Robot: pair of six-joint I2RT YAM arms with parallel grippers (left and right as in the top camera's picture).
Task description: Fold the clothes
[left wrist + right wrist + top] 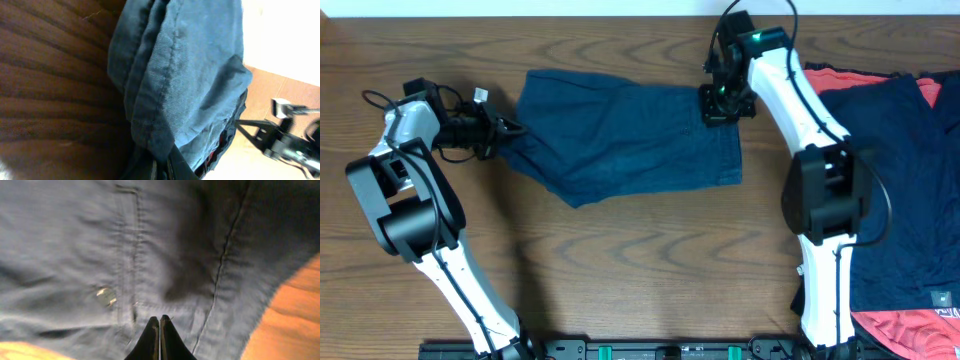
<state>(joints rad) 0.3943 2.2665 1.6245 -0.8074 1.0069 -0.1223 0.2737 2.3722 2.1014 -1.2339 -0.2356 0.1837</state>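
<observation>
Overhead and wrist views, read left to right. The left end effector (508, 130) sits at the 9 o'clock edge of the navy garment (620, 140). I see its jaws clamped on a bunched fold of that cloth, which in the left wrist view rises from the end effector (161, 171) in thick gathered layers (185, 75).

The garment lies spread on the wooden bench (620, 270), just toward 12 o'clock from the bench's middle, its lower hem slanting toward 5 o'clock.

The right end effector (712, 108) stands over the garment's 2 o'clock corner. In the right wrist view its jaws (159, 330) are pressed together, tips above the fabric (65, 245) below a stitched pocket seam and near a small metal stud (106, 296). No cloth is pinched between them.

At 3 o'clock a pile of clothes (910, 170) covers the bench's end. It is mostly navy, with coral-red fabric (910, 330) showing at its 12 and 6 o'clock edges.
</observation>
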